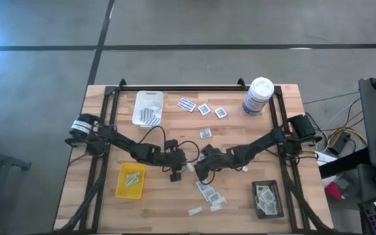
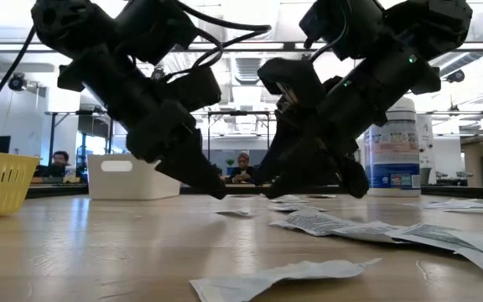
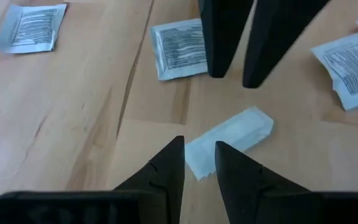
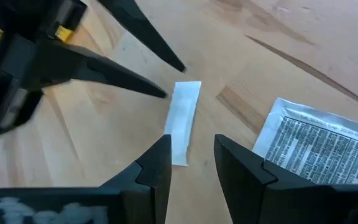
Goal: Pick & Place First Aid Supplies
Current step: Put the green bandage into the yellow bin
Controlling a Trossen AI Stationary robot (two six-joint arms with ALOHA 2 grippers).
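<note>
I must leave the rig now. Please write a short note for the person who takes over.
Left gripper: open, low over a pale narrow strip at table centre.
Right gripper: open, facing it over the same strip; nothing held.
Done: some packets in the white tray, yellow tray and black tray.
Left: this strip and the loose packets on the table.

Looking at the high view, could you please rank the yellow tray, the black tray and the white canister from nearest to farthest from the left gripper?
From the left gripper, near the table's middle:
1. Yellow tray, on the left arm's side towards the near edge.
2. Black tray, on the right arm's side near the front corner.
3. White canister, at the far edge on the right arm's side.
</note>
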